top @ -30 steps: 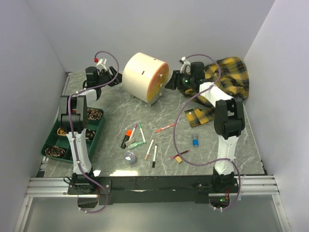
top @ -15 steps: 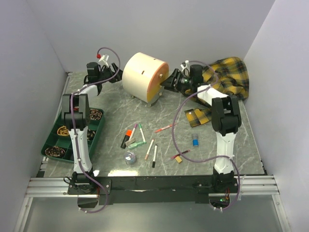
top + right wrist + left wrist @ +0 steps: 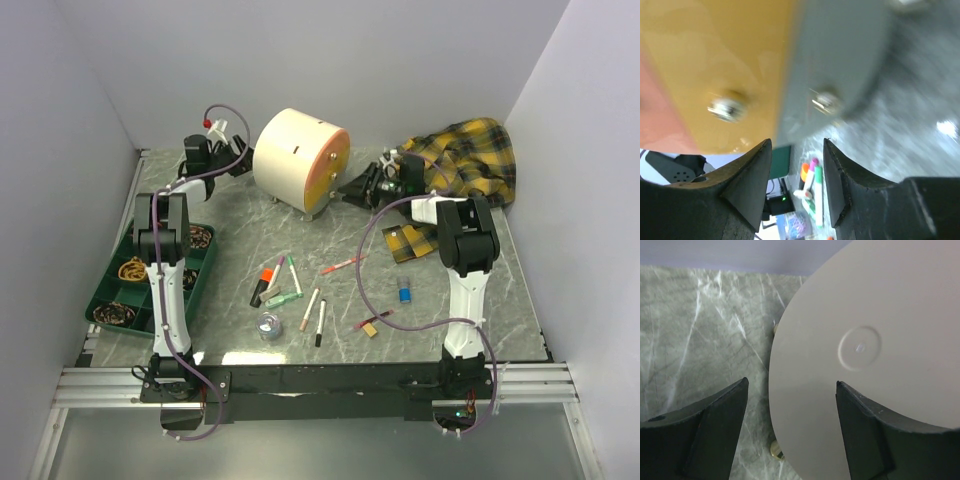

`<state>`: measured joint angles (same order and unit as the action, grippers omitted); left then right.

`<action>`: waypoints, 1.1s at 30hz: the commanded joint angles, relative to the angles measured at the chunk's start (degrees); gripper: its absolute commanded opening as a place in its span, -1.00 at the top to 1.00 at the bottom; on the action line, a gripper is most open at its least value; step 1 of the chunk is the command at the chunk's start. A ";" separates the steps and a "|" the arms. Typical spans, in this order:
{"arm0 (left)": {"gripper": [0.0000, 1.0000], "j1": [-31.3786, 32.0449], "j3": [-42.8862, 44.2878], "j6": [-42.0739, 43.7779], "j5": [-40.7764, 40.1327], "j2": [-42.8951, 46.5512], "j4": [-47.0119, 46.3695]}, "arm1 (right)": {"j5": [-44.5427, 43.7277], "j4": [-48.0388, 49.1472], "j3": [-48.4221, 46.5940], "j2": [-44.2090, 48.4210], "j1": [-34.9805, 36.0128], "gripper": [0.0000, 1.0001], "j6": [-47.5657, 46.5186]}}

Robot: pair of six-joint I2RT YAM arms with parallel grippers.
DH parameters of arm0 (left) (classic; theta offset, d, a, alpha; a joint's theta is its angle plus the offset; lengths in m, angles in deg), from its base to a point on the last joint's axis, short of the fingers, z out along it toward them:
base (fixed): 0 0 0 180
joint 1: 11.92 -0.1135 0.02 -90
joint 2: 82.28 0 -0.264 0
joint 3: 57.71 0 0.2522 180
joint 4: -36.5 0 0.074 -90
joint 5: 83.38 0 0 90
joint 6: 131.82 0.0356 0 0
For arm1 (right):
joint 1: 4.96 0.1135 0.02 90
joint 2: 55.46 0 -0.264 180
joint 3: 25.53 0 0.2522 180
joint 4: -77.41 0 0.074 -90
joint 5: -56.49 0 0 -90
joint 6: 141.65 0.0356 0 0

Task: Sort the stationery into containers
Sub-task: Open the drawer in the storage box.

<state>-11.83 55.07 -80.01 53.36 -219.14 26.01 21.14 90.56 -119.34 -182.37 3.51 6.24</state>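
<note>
The cream round-topped cabinet (image 3: 295, 155) stands at the back; its orange and yellow drawer fronts (image 3: 332, 170) face right. My left gripper (image 3: 238, 166) is open at the cabinet's cream back wall (image 3: 865, 355), not touching it. My right gripper (image 3: 352, 187) is open, low in front of the drawers. The right wrist view shows a yellow drawer front (image 3: 715, 55) with a round knob (image 3: 727, 107) above the open fingers (image 3: 747, 185). The stationery lies mid-table: orange-capped black marker (image 3: 262, 283), pens (image 3: 292, 276), pink pen (image 3: 340, 265), clear tub (image 3: 268, 324), blue block (image 3: 404, 293), tan block (image 3: 370, 328).
A green tray (image 3: 205, 272) with several brown loops sits at the left edge by the left arm. The yellow plaid cloth (image 3: 470, 160) lies heaped at the back right, with a corner (image 3: 410, 240) reaching towards the middle. White walls close in the sides.
My right gripper has dropped lower and drawn in towards the foot of the drawer fronts. My left gripper has shifted slightly at the cabinet's back. The stationery has not moved.
</note>
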 commanded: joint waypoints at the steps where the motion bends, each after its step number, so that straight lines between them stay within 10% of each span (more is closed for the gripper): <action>1: -0.53 0.78 -1.81 -0.13 1.07 4.14 -2.03 | -0.25 1.65 4.02 0.79 -1.09 -0.07 1.70; 33: -0.73 0.43 -3.05 0.75 1.42 4.67 -1.59 | -0.78 -0.46 -12.41 -11.08 2.17 0.07 3.64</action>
<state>-11.74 52.12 -79.77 52.88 -218.83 26.10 19.66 90.36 -129.27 -191.79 5.13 10.24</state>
